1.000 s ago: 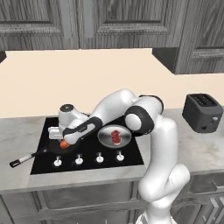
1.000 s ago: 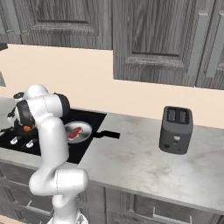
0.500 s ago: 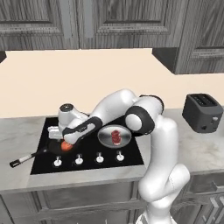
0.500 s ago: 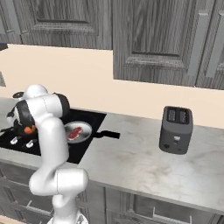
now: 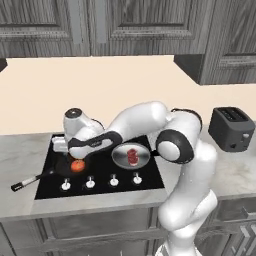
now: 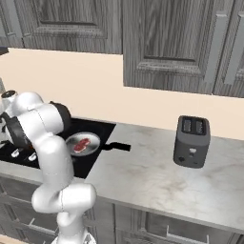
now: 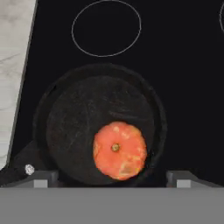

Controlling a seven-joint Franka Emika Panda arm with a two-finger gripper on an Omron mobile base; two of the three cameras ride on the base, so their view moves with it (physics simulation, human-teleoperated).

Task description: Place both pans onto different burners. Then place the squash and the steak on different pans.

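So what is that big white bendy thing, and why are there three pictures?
It's a robot arm in a pretend kitchen. Two pictures come from cameras behind it, one on each side. The third comes from a camera on its hand, looking down. On the black cooktop sit two pans. The orange squash lies in the black pan, and the red steak lies in the silver pan. A toaster stands on the counter. Its fingers are open, holding nothing.

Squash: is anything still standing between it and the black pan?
Nothing visible does. The squash already lies inside the black pan on the cooktop, with the open gripper just above it and not gripping it.
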